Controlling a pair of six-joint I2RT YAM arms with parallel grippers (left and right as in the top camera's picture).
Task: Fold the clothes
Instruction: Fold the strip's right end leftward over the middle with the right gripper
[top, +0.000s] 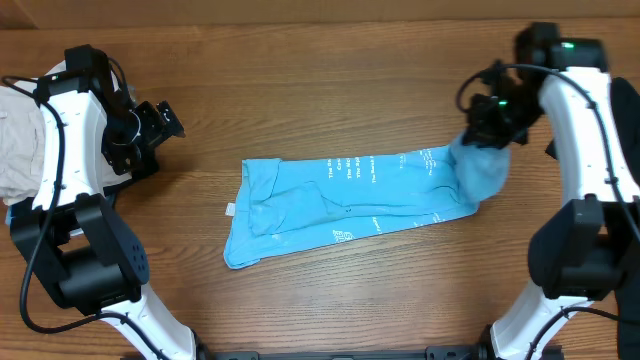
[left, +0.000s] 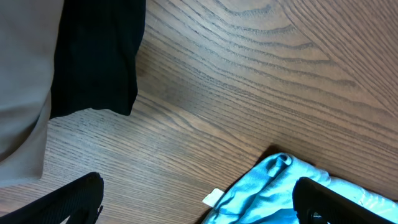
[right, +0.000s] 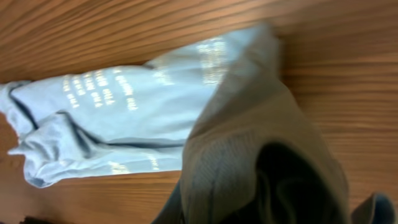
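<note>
Bunched greyish cloth fills the lower right of our right wrist view, hanging so close to the lens that it blurs. It is one end of the T-shirt, and from there the rest runs away across the wood to a crumpled far end.

From overhead we see the T-shirt lying as a long, narrow band across the middle of the counter, slanting slightly, with rows of small white print along it. Its right end is gathered up off the wood at our right claw, whose jaws are closed tight on that cloth. A small white tag pokes out at the opposite end.

Our left claw hovers over bare wood near the counter's left edge, well apart from the T-shirt, its jaws spread wide and holding nothing. Its wrist view shows both dark fingers at the bottom corners, with the tagged corner of the shirt between them. Beside that arm, a cream-beige garment lies at the left edge, and a black garment rests against it.
</note>
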